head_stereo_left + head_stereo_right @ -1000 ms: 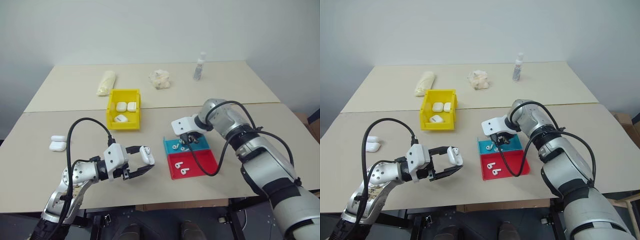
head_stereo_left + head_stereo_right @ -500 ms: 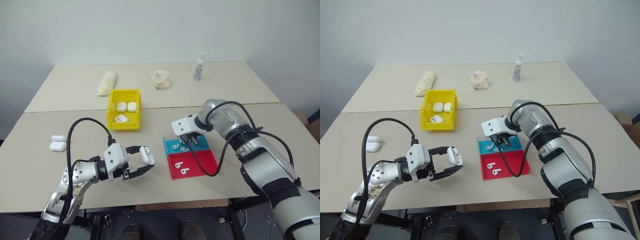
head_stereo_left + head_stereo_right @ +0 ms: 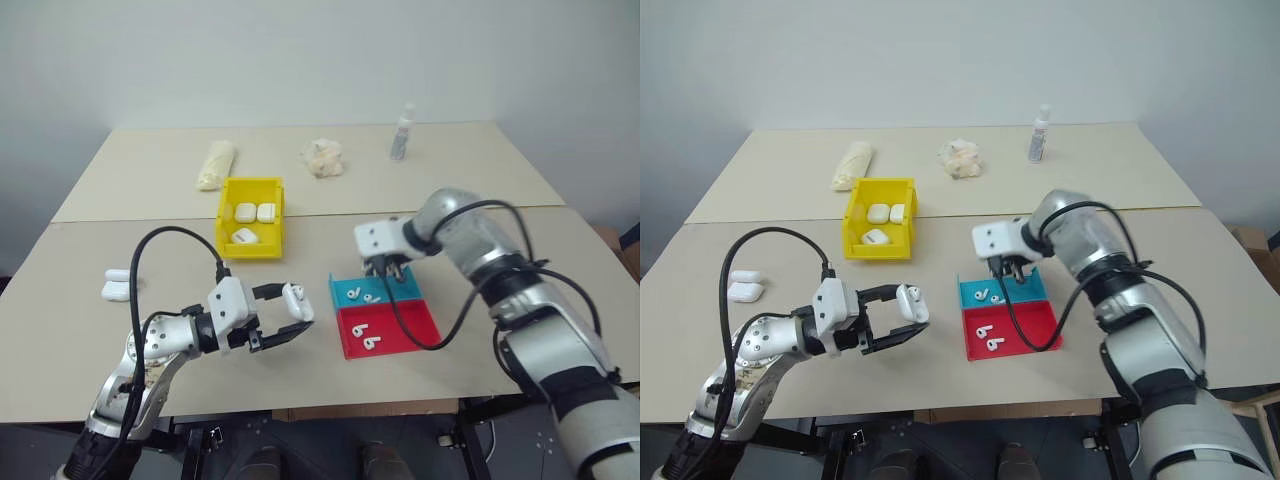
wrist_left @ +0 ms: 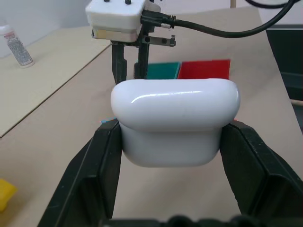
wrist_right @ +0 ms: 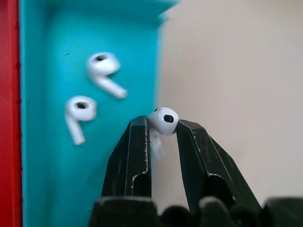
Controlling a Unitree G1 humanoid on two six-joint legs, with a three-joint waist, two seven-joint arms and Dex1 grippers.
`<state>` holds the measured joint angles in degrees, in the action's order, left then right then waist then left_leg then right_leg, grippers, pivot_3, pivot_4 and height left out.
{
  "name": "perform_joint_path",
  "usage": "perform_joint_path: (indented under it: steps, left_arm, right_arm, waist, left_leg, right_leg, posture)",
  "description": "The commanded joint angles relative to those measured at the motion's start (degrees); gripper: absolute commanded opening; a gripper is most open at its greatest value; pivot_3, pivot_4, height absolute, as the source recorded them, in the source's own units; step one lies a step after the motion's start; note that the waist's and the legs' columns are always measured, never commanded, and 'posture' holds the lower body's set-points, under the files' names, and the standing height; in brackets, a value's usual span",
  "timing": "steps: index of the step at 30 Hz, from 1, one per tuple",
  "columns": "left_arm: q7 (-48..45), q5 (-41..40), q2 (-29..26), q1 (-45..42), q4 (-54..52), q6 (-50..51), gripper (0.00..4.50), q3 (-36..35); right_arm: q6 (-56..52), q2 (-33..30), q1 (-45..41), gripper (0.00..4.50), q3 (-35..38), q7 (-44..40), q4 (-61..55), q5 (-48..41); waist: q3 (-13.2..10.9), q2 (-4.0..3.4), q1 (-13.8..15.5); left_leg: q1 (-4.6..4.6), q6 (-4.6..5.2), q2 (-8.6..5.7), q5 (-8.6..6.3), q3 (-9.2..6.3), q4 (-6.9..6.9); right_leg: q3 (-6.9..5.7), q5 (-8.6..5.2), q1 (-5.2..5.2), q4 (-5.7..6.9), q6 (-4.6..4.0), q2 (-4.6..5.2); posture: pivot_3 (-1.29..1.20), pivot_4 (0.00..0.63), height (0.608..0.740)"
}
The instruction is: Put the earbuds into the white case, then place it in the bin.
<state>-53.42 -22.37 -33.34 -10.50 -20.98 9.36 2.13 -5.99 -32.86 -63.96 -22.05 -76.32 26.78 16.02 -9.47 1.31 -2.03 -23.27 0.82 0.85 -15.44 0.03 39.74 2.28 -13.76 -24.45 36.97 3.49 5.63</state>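
You have one earbud pinched between the right gripper's fingertips, bulb up and stem hanging down between the pads, just above the blue tray. Two more earbuds lie loose in that tray, stems roughly parallel. At the tray's six o'clock, touching it, sits the red tray with another pair lying side by side.

Your left gripper is clamped on the white case, one finger on each short end, so its long axis runs across the jaws. The lid looks open and faces the right gripper. The case hangs above the table, at about nine o'clock from the trays.

The yellow bin stands at about eleven o'clock from the held case, already holding three white cases. Two more cases rest on the table at the bin's eight o'clock, well apart from it. Along the far table you see a pale roll, a crumpled wad and a small bottle. The table between the held case and the bin lies bare.
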Motion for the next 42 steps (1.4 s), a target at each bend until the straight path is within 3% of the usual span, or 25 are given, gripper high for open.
perform_joint_path:
  steps: [1, 6, 10, 13, 16, 19, 28, 42]
  left_arm:
    - [-0.2, -3.8, 0.4, -2.3, -3.4, 1.6, 2.78, -0.9]
    - [-1.5, -7.3, 1.9, -7.2, -3.0, 3.4, 2.78, 0.1]
    - [-2.5, -10.6, 3.5, -11.5, -2.0, 5.1, 2.78, 0.3]
    - [-3.1, -12.8, 4.4, -14.1, -1.7, 6.6, 2.78, 0.3]
    - [-3.5, -13.5, 5.9, -17.0, -0.9, 7.7, 2.78, 1.6]
    - [-4.4, -13.4, 7.1, -18.4, -0.2, 7.7, 2.78, 2.4]
    - [-4.6, -13.5, 8.8, -19.4, 0.3, 8.0, 2.78, 2.9]
    - [-2.9, -12.9, 8.7, -19.0, -0.9, 8.5, 2.78, 2.5]
  right_arm:
    - [-12.7, -3.7, 2.8, 0.63, 11.0, 0.0, -17.9, -8.9]
    - [-39.1, -4.4, 8.7, 0.63, 31.9, 5.4, -41.7, -28.3]
    - [-46.4, 2.1, 19.5, 0.63, 48.0, 11.6, -57.9, -47.0]
    - [-50.5, 6.0, 24.8, 0.63, 51.8, 18.6, -65.1, -57.3]
    - [-50.0, 8.4, 29.9, 0.63, 52.0, 23.7, -70.1, -66.8]
    - [-48.3, 7.7, 33.1, 0.63, 49.3, 27.3, -72.1, -70.3]
    - [-40.9, 4.7, 39.3, 0.63, 40.5, 31.7, -72.5, -68.8]
    - [-33.5, 1.1, 42.0, 0.63, 33.7, 33.7, -69.3, -66.2]
  waist:
    - [0.0, 0.00, 0.2]
    - [0.0, 0.00, 1.3]
    - [0.1, 0.11, 1.4]
    - [0.1, 0.09, 1.4]
    - [0.1, 0.08, 1.1]
    - [0.1, 0.07, 1.0]
    - [0.1, 0.08, 1.1]
    - [0.1, 0.08, 1.2]
  left_leg:
    - [-0.02, 0.01, 0.01, 0.00, -0.03, 0.00]
    - [0.06, 0.04, -0.01, -0.02, -0.05, 0.06]
    - [0.13, 0.12, -0.01, -0.07, -0.10, 0.06]
    - [0.09, 0.13, -0.04, -0.07, -0.06, 0.09]
    - [0.16, 0.13, -0.03, -0.07, -0.03, 0.10]
    - [0.23, 0.13, -0.02, -0.07, -0.04, 0.07]
    - [0.24, 0.14, -0.03, -0.07, -0.03, 0.07]
    - [0.24, 0.14, -0.03, -0.07, -0.03, 0.09]
  right_leg:
    - [-0.02, 0.00, 0.01, -0.01, 0.00, 0.00]
    - [-0.02, 0.00, 0.16, -0.02, 0.01, 0.02]
    - [-0.08, 0.00, 0.30, -0.09, 0.01, 0.00]
    - [-0.04, 0.02, 0.28, -0.09, 0.04, 0.02]
    - [0.02, 0.02, 0.26, 0.00, 0.05, 0.00]
    - [0.03, 0.02, 0.32, -0.02, 0.05, -0.06]
    - [0.05, 0.02, 0.34, -0.08, 0.05, -0.06]
    - [0.04, 0.02, 0.36, -0.20, 0.05, -0.06]
  posture:
    - [0.00, 0.150, 0.740]
    - [0.00, 0.150, 0.740]
    - [0.00, 0.150, 0.740]
    - [0.00, 0.150, 0.740]
    - [0.00, 0.150, 0.740]
    - [0.00, 0.150, 0.740]
    - [0.00, 0.150, 0.740]
    - [0.00, 0.150, 0.740]
